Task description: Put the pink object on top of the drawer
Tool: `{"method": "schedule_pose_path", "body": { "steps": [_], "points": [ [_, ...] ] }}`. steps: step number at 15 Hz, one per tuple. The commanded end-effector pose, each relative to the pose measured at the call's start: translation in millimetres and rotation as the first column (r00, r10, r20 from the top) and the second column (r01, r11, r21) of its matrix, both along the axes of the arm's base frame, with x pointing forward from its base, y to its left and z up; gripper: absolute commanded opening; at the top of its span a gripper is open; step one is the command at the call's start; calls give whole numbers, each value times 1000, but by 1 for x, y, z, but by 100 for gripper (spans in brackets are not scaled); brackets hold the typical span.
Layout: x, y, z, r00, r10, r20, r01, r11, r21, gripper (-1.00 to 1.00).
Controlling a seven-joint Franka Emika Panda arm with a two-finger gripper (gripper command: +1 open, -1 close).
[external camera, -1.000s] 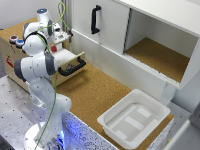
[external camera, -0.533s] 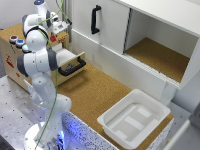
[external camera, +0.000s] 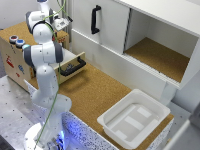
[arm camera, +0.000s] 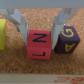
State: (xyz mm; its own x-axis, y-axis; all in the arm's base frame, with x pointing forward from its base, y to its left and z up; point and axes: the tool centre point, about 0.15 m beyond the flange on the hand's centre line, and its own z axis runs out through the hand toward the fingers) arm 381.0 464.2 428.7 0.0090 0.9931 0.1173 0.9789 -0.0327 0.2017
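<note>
Exterior view: your arm [external camera: 42,55] hides the pincer above the drawer [external camera: 30,55], whose tray with the black handle [external camera: 74,66] stands pulled out; the white bin [external camera: 134,118] sits well apart.

Wrist view: your pincer [arm camera: 40,27] is closed on the pink object [arm camera: 39,44] above the cork top, holding it. A yellow block [arm camera: 3,34] and purple block [arm camera: 67,40] sit beside it.

We see the white arm [external camera: 44,55] rising from its base at about seven o'clock and bending back over the drawer [external camera: 22,52] at ten o'clock, whose cork-brown top carries small round objects [external camera: 16,41]. Its drawer front with the black bar handle [external camera: 73,66] stands pulled out. A white tray [external camera: 134,119] sits at five o'clock, the white cupboard [external camera: 125,30] at one o'clock.
</note>
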Motion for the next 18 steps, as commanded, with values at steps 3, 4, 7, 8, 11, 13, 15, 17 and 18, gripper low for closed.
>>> {"method": "schedule_pose_path", "body": {
  "steps": [3,4,7,8,11,13,15,17,18],
  "points": [
    [-16,17,39,996,-84,28,87,985,-147,100],
    [-16,17,39,996,-84,28,87,985,-147,100],
    [-16,17,39,996,-84,28,87,985,-147,100],
    [-16,17,39,996,-84,28,87,985,-147,100],
    [-16,17,39,996,-84,28,87,985,-147,100],
    [-16,17,39,996,-84,28,87,985,-147,100],
    [-16,17,39,996,-84,28,87,985,-147,100],
    [-16,17,39,996,-84,28,87,985,-147,100],
    [-16,17,39,996,-84,28,87,985,-147,100]
  ]
}}
